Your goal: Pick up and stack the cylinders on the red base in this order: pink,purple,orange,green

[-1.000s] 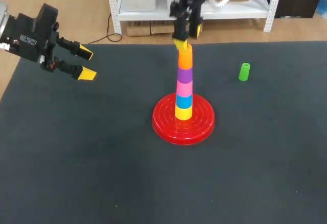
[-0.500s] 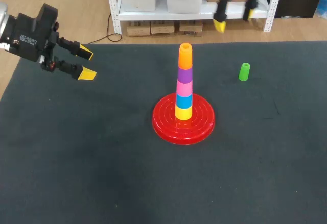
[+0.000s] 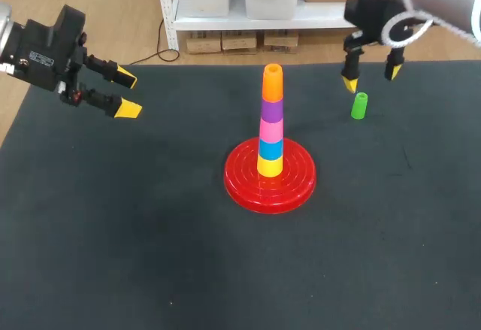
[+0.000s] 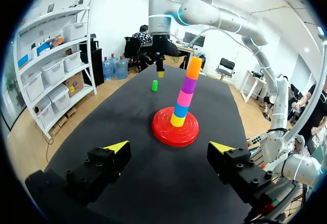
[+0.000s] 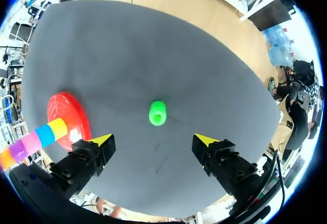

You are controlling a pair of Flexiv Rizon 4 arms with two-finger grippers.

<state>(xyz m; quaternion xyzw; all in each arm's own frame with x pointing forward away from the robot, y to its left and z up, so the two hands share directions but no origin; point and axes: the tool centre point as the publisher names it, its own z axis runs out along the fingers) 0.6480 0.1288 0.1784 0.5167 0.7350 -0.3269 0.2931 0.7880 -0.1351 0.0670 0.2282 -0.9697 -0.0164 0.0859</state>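
Observation:
On the red base (image 3: pixel 270 182) (image 4: pixel 174 129) (image 5: pixel 68 117) stands a stack of yellow, blue, pink, purple and orange cylinders, the orange one (image 3: pixel 272 83) (image 4: pixel 193 67) on top. The green cylinder (image 3: pixel 359 105) (image 5: pixel 157 113) (image 4: pixel 155 85) stands upright on the black mat at the back right. My right gripper (image 3: pixel 370 76) (image 5: pixel 153 141) hovers open just above it, fingers not yet down around it. My left gripper (image 3: pixel 125 95) (image 4: pixel 169 149) hangs open and empty over the mat's far left, pointing toward the stack.
The black mat (image 3: pixel 150 232) covers the whole table. A shelf unit with bins stands just past its back edge.
My right gripper let go of the orange cylinder on the stack, opened wide, swung right and came down over the green cylinder. The left arm has not moved.

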